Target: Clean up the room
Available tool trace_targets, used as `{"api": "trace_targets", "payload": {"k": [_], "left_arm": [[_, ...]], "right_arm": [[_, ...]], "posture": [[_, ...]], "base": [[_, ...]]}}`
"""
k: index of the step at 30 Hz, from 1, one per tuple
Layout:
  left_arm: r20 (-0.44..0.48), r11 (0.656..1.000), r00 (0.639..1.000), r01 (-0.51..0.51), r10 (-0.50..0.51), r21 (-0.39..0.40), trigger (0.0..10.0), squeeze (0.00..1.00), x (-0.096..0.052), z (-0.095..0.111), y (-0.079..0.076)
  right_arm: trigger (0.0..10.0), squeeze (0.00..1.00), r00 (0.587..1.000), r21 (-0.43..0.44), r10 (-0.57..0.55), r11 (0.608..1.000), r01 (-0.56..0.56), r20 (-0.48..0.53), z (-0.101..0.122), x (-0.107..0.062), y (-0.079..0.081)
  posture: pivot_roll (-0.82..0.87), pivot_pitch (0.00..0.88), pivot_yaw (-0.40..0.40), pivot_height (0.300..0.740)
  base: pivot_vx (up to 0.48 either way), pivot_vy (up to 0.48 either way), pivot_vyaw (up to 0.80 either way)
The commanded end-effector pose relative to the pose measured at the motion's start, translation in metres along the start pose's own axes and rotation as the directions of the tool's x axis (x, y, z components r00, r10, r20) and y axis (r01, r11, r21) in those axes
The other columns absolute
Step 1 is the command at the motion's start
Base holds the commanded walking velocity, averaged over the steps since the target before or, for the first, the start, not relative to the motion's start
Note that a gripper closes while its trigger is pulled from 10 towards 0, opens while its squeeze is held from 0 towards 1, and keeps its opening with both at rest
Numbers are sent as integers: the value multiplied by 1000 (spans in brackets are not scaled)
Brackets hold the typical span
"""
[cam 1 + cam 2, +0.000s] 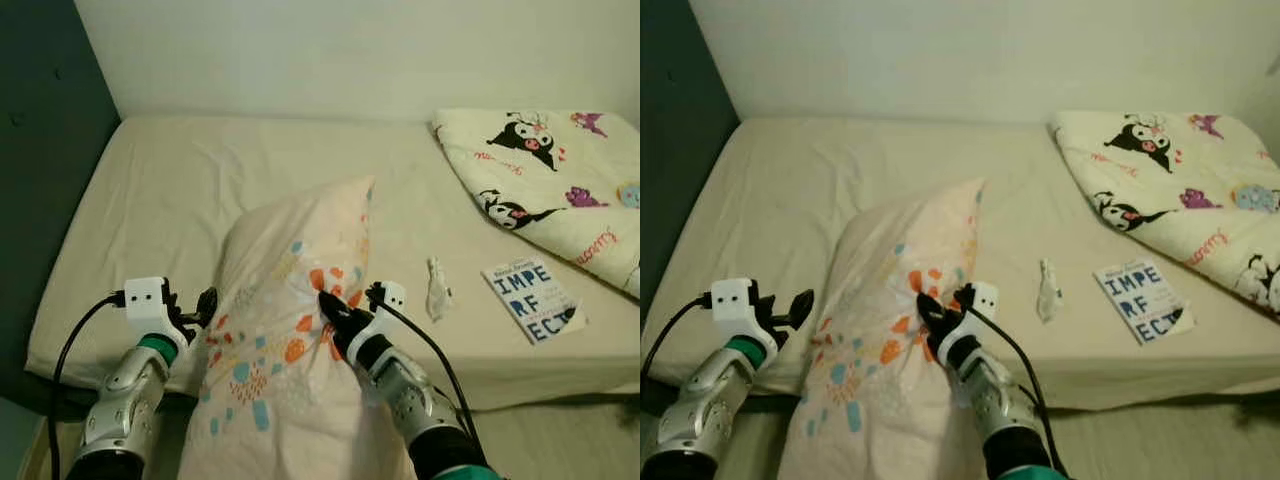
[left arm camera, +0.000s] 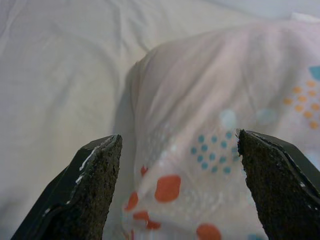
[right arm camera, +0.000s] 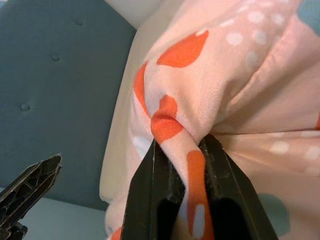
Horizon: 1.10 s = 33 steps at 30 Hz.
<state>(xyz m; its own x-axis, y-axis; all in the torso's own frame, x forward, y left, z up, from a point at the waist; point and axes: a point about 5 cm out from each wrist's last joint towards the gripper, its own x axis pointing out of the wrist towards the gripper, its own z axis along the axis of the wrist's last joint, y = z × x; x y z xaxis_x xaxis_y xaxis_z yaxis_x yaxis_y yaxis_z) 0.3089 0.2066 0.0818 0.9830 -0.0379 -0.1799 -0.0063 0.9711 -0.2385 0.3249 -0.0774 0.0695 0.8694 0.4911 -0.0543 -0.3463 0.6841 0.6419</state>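
A pale pink pillow (image 1: 285,290) with orange and blue dots stands tilted over the bed's near edge, its lower end hanging toward the floor. My right gripper (image 1: 331,312) is shut on a fold of the pillow's fabric (image 3: 172,125) at its right side. My left gripper (image 1: 200,312) is open at the pillow's left edge, with the pillow (image 2: 200,130) just ahead between its fingers (image 2: 87,190), apart from it.
The beige mattress (image 1: 200,190) fills the view ahead; a dark blue headboard (image 1: 40,150) runs along its left. On the bed's right lie a crumpled tissue (image 1: 438,290), a book (image 1: 528,300) and a cartoon-print blanket (image 1: 550,180). A white wall stands behind.
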Motion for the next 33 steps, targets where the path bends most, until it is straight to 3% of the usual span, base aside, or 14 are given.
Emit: {"api": "trace_targets", "payload": {"k": [1,23,29,30,33], "left_arm": [[-29,1000,999,-14,14,1,10000,0,-3,-8,3],[-34,999,999,-33,33,-6,10000,0,-6,-12,8],[4,996,1000,-30,30,-89,10000,0,5,-4,36],[25,994,998,-60,62,-92,10000,0,7,3,46],[48,991,994,-89,94,-102,10000,0,9,10,55]], "right_arm": [[10000,0,1000,27,17,999,-17,5,-4,3,6],[10000,0,999,-5,31,1000,-31,-26,-5,4,7],[10000,0,999,20,28,999,-27,-16,6,10,8],[10000,0,1000,14,26,1000,-26,-9,11,10,7],[10000,0,1000,8,25,1000,-25,-2,16,10,5]], "posture": [[228,93,13,602],[209,111,-21,588],[174,144,-65,588],[161,155,-65,588],[161,155,-65,588]], "base": [[0,0,0],[0,0,0],[0,0,0],[0,0,0],[0,0,0]]}}
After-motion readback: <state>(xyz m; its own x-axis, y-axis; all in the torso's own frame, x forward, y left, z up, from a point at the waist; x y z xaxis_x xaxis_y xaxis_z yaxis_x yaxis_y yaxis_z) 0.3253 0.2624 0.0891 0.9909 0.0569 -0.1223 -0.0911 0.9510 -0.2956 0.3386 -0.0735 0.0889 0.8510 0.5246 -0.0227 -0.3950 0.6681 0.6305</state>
